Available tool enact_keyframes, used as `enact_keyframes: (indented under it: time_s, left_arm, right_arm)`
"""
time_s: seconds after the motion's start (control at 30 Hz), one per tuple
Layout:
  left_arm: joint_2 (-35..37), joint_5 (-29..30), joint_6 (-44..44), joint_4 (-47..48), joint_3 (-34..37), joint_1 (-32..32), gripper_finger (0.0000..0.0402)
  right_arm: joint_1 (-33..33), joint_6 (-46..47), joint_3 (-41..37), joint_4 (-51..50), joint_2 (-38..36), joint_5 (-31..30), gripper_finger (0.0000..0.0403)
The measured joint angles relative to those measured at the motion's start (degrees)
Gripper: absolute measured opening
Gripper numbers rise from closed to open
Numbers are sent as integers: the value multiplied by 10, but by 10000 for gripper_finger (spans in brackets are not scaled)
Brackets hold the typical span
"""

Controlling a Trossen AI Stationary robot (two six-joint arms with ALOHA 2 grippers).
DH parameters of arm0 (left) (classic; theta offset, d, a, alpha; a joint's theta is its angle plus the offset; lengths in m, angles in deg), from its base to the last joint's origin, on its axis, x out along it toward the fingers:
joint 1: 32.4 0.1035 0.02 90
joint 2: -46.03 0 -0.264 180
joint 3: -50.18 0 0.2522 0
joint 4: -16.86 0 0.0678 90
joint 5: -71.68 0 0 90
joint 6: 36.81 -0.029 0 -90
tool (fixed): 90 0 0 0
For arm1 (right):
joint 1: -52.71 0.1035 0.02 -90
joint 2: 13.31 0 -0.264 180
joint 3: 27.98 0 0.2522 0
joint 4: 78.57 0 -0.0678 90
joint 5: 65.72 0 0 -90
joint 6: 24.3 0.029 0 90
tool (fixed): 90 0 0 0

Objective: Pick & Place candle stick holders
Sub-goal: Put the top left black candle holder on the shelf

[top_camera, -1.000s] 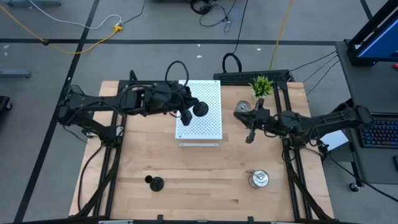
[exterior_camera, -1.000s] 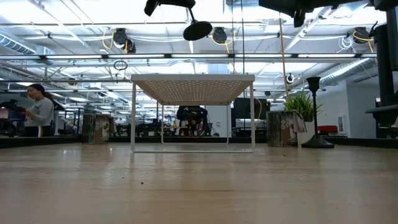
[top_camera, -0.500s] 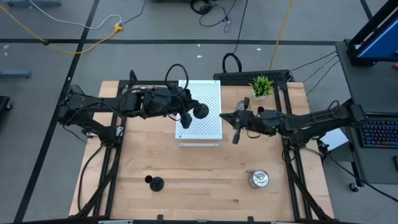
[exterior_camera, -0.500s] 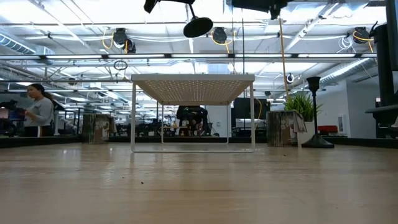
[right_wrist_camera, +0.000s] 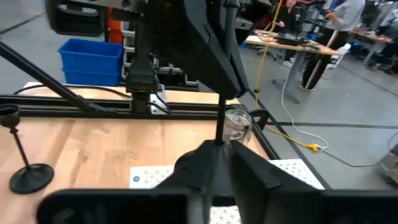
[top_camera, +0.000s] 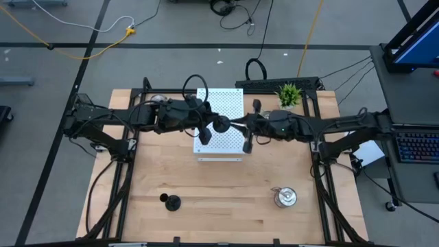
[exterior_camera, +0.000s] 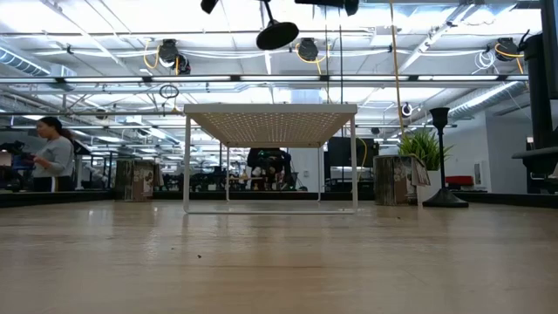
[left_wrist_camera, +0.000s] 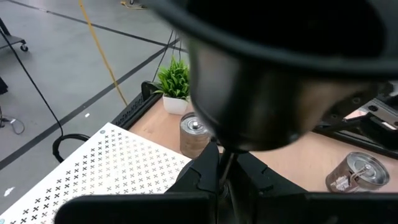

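Change: right gripper has swung in over the white perforated shelf.
Left gripper: clenched on black candle stick holder, stem roughly upright.
Right gripper: empty, opening as it nears the thin black stem.
Relation: both meet above the shelf.

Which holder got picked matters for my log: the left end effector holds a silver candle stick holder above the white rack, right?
Not quite: the left end effector holds a black candle stick holder, not silver, above the white rack; the high view shows it.

desk: pale wood grain
rack: white, dotted with small dark crosses
plant: green
near left holder: black
near right can: shiny silver
arms: dark
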Motion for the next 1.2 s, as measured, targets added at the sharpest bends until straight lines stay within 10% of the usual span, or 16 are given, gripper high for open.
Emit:
enact_keyframes:
  time_s: [0.47, 1.2]
  left_arm:
    - [-20, -18, -1, -27, 1, -1, 14]
    - [-49, -44, 8, -85, 0, -1, 14]
  right_arm:
    - [-29, 47, 2, 4, 30, 43, 204]
    - [-39, 74, 2, -14, 29, 54, 130]
